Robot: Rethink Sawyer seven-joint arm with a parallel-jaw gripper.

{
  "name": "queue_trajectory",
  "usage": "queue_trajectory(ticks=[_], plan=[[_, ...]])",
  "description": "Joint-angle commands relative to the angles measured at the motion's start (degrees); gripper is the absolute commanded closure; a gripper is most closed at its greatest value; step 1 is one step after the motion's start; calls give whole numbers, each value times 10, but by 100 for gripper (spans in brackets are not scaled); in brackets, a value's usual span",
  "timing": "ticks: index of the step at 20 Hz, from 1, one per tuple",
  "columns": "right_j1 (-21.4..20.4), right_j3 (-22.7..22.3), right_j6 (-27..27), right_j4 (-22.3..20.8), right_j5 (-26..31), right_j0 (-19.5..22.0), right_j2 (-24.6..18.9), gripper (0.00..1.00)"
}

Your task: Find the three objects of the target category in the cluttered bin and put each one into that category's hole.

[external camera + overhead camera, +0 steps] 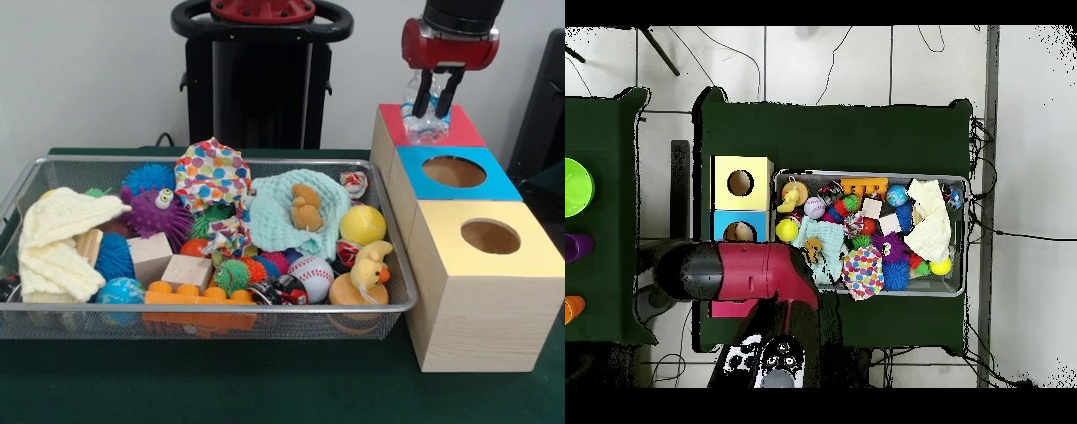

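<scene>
Front view, gripper: the gripper (435, 106) hangs from the red and black arm directly above the red-topped box (459, 132), its two dark fingers (425, 93) pointing down and closed on a clear crinkled plastic object (427, 121).
Front view, held object: the clear plastic object sits between the fingers and reaches down to the red top, covering the spot where that box's hole would be; whether it rests on the surface or is partly inside cannot be told.
Front view, boxes: three wooden boxes stand in a row to the right of the bin, the red-topped box farthest back, then the blue-topped box (503, 185), then the yellow-topped box (538, 256) nearest the camera; the blue and yellow tops each show an open round hole.
Front view, bin: the wire mesh bin (212, 320) holds a crowded mix, among it a purple spiky ball (159, 215), a polka-dot cloth (212, 177), a green cloth (296, 216), a yellow ball (363, 224), a baseball (311, 276) and an orange toy brick (199, 299).
Overhead view, arm: the arm (735, 272) lies across the red-topped box and hides the gripper and the held object.
Overhead view, boxes: the yellow-topped box (760, 170) and the blue-topped box (725, 222) stay visible just beside the bin (865, 295).
</scene>
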State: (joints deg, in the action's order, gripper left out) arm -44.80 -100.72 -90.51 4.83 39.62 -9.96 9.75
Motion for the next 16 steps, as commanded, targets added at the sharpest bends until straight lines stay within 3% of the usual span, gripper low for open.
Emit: queue_trajectory(ticks=[1, 16], plan=[[22, 33, -152, 21, -9, -4, -5, 100], [34, 46, -158, 32, -4, -15, 2, 100]])
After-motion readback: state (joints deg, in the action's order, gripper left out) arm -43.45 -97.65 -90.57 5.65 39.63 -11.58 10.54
